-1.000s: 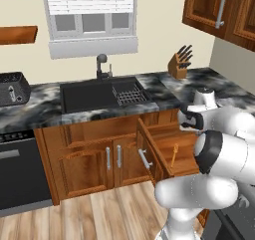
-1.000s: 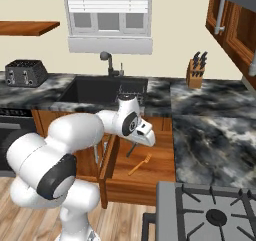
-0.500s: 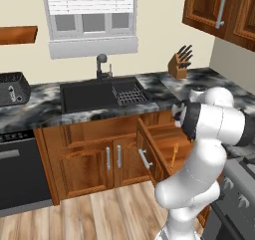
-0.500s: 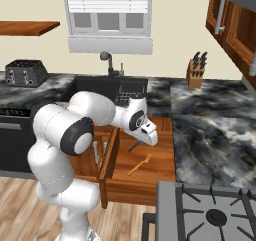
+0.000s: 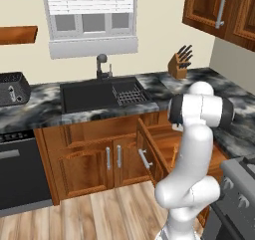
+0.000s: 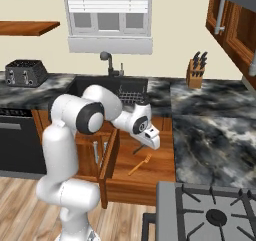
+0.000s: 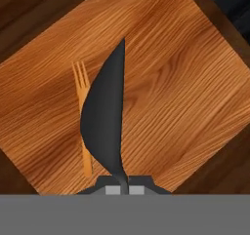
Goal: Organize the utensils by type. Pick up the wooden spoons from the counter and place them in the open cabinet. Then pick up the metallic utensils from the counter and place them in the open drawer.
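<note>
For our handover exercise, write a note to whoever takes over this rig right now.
Gripper: jaws shut on the metal spoon, held above the open drawer.
Wooden fork: lying on the drawer floor, not in a cabinet.
Done: spoon picked up.
Left: release the spoon into the drawer; the fork probably needs moving to the cabinet.

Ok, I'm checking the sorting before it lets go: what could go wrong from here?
1. A wooden fork already lies in the open drawer. Wood belongs in the cabinet, so the sort may end up mixed.
2. The dark grey utensil in the shut jaws hangs right over that fork. Released here, it could land on it.
</note>
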Controlling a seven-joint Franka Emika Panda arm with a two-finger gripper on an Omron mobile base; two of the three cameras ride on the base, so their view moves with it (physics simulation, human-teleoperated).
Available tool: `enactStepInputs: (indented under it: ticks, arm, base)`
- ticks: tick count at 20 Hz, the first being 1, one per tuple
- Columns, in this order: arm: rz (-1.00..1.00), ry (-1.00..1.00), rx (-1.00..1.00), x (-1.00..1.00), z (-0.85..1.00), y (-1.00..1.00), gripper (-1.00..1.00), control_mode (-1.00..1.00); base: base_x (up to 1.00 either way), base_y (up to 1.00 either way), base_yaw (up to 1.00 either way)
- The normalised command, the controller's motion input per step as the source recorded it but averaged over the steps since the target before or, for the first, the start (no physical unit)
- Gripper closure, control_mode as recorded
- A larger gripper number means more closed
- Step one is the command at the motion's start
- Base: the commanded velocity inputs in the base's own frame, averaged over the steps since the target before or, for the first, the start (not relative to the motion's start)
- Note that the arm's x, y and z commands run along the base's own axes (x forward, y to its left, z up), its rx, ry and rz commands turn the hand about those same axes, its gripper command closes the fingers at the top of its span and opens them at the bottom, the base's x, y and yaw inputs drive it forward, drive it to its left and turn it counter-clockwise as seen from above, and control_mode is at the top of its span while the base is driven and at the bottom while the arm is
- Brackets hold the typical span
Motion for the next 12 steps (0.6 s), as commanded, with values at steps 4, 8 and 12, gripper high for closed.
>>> enactStepInputs:
  ticks: [4, 8, 12]
  arm:
    - [-0.01, 0.0, 0.0, 0.42, -0.53, -0.18, 1.0, -1.0]
    - [0.0, 0.0, 0.0, 0.49, -0.47, -0.16, 1.0, -1.0]
    - [0.0, 0.01, 0.0, 0.39, -0.55, -0.1, 1.0, -1.0]
  base:
    - [0.0, 0.0, 0.0]
    - [0.0, 0.0, 0.0]
    - [0.0, 0.0, 0.0]
